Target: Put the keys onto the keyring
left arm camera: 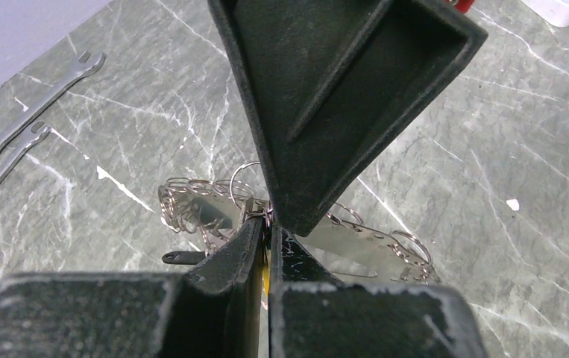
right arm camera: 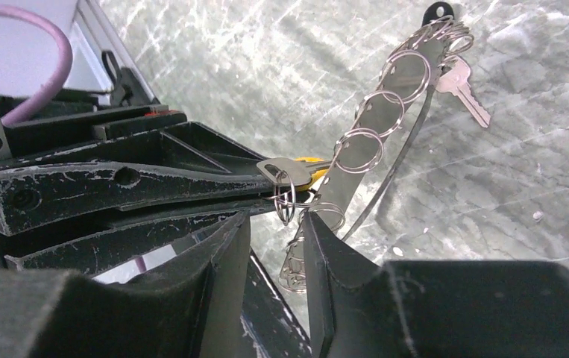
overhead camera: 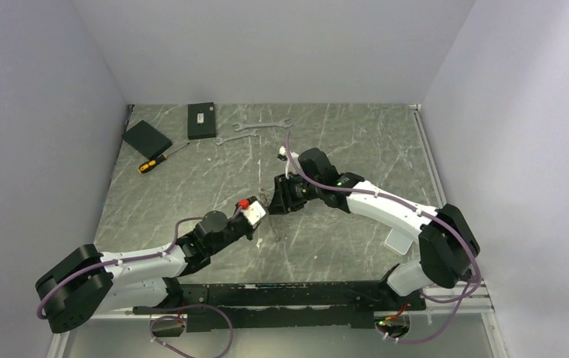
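Observation:
The keyring [right arm camera: 362, 128] is a thin silvery band strung with several small split rings; it also shows in the left wrist view [left arm camera: 359, 244], low over the table. My left gripper [left arm camera: 268, 224] is shut on a yellow-headed key [right arm camera: 301, 165], its tip at one small ring [right arm camera: 285, 200]. My right gripper [right arm camera: 277, 220] is open, its fingertips either side of that ring, tip to tip with the left gripper [overhead camera: 259, 210]. A silver key [right arm camera: 464, 91] and a dark key [left arm camera: 184, 257] hang at the far end of the band.
Two silver wrenches [overhead camera: 262, 124] lie at the back of the marble table [overhead camera: 356, 142]. Two black boxes [overhead camera: 201, 120] and a yellow-handled screwdriver [overhead camera: 158, 159] lie at the back left. A white piece [overhead camera: 397, 240] sits by the right arm.

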